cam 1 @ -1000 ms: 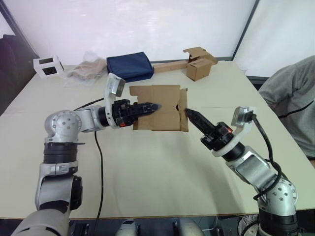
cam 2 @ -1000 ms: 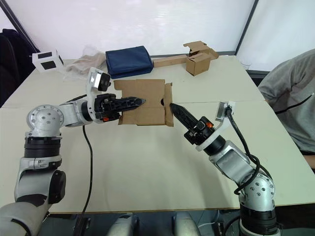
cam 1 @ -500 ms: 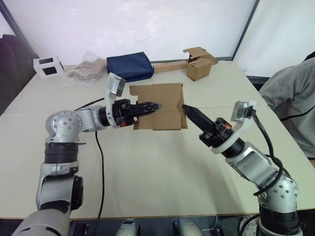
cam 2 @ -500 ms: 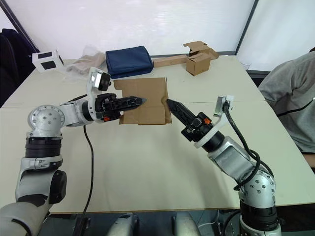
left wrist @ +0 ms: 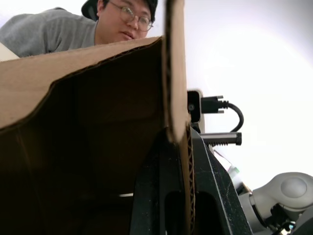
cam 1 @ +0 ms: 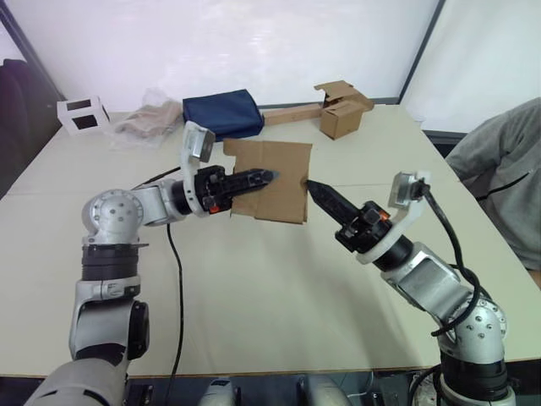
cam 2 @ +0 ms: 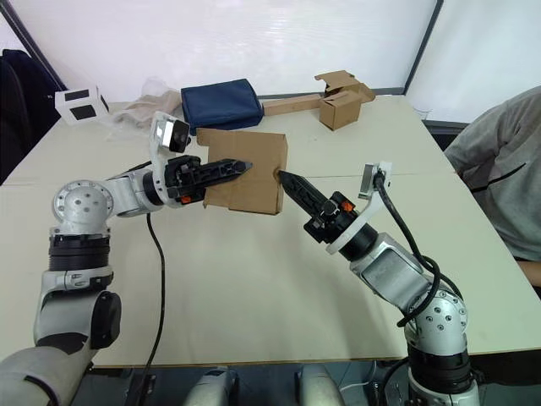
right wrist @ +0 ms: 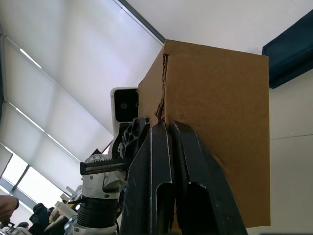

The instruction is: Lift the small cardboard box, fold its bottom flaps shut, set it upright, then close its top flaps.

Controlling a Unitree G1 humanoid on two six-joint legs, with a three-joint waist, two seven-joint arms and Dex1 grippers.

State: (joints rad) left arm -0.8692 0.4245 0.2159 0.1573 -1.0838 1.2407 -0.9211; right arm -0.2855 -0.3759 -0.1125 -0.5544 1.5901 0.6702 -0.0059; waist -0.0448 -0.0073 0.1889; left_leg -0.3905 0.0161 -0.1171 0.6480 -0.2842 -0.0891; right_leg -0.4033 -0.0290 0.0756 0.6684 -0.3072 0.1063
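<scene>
Over the near half of the table [cam 1: 254, 288], the right gripper [cam 1: 309, 184] reaches forward and inward from a bent elbow, fingers pressed together with nothing between them, tips right at the near vertical edge of the small cardboard box [cam 1: 272, 179]. Can't tell if the tips actually touch.

The box is off the table, about mid-table, tilted. The left gripper [cam 1: 264, 177] comes in level from the left side and is clamped on one wall; the left wrist view has corrugated board pinched between its fingers [left wrist: 146, 196].

Handling, my read: light, thin-walled, stiff along a panel but racks easily while the ends are open. One-wall pinch lets it swing. Better to steady it at a corner crease, push flaps near their hinge lines, not mid-panel. Which end carries the bottom flaps I can't tell from here.

Far side: navy pouch [cam 1: 222, 113], a second brown box [cam 1: 340, 116] on a long cardboard strip, small white cube [cam 1: 81, 113]. A person's grey sleeve [cam 1: 499, 169] at far right.
</scene>
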